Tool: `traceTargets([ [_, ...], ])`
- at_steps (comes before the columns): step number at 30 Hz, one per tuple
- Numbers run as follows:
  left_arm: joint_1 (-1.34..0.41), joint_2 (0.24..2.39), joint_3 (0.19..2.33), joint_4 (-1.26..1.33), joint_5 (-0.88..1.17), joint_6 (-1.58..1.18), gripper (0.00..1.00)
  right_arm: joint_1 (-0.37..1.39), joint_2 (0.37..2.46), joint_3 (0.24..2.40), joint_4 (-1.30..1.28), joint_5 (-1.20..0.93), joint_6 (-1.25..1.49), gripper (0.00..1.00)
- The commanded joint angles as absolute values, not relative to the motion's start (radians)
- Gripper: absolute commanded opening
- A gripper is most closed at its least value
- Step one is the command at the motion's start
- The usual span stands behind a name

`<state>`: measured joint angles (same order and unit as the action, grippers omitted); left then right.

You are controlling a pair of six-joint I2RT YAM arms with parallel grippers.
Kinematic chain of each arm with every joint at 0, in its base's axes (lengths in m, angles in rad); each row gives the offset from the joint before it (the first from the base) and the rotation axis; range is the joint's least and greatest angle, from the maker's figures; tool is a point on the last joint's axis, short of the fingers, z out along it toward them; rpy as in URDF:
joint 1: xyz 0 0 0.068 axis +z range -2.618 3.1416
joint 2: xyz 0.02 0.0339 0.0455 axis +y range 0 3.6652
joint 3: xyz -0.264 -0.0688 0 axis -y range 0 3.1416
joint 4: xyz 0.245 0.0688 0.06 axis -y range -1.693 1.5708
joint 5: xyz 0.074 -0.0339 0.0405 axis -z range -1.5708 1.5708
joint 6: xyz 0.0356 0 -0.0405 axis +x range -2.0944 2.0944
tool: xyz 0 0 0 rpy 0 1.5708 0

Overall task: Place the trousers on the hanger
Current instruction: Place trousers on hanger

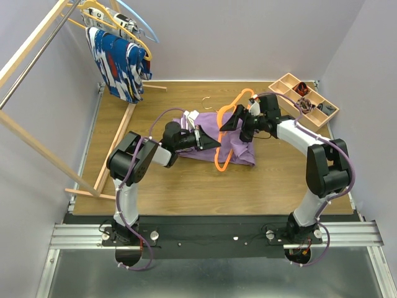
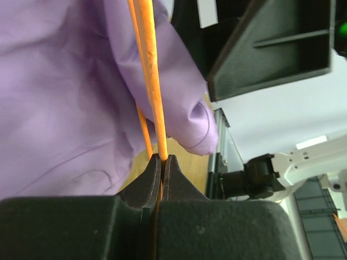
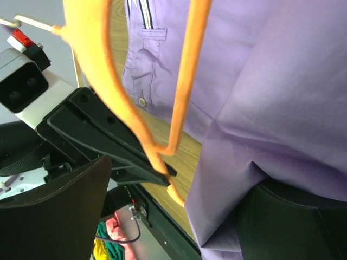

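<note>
The lilac trousers [image 1: 239, 149] lie bunched on the wooden table between the two arms. The orange hanger [image 1: 217, 156] rests across them. My left gripper [image 1: 214, 144] is shut on the hanger; in the left wrist view its tips [image 2: 161, 158] pinch a thin orange bar [image 2: 150, 81], with lilac cloth [image 2: 65, 97] draped just behind. My right gripper [image 1: 228, 121] hovers at the hanger's other side, open. In the right wrist view its jaws [image 3: 179, 184] stand wide apart. Trouser cloth [image 3: 260, 81] lies over one finger [image 3: 293, 222], and the hanger [image 3: 116, 92] runs between the jaws.
A wooden clothes rack [image 1: 43, 152] stands at the left. It carries a blue, white and red patterned garment [image 1: 118, 65], a paler yellow-orange hanger [image 1: 99, 12] and a light blue hanger [image 1: 139, 25]. A wooden compartment tray [image 1: 282, 84] sits at the back right.
</note>
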<state>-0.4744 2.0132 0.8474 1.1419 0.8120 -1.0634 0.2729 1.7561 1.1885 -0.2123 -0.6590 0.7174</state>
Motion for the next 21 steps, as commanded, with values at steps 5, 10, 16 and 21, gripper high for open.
traceTargets([
  [5, -0.483, 1.947, 0.884, 1.026, 0.709, -0.969, 0.0, 0.276, 1.778, 1.195, -0.265, -0.612, 0.706, 0.98],
  [10, -0.483, 1.937, 0.891, 0.973, 0.669, -0.973, 0.0, 0.276, 1.753, 1.17, -0.296, -0.5, 0.681, 1.0],
  [16, -0.483, 1.931, 0.905, 0.902, 0.655, -0.937, 0.0, 0.276, 1.749, 1.164, -0.363, -0.399, 0.661, 1.0],
  [21, -0.483, 1.928, 0.914, 0.858, 0.643, -0.923, 0.0, 0.276, 1.715, 1.178, -0.402, -0.37, 0.641, 1.0],
])
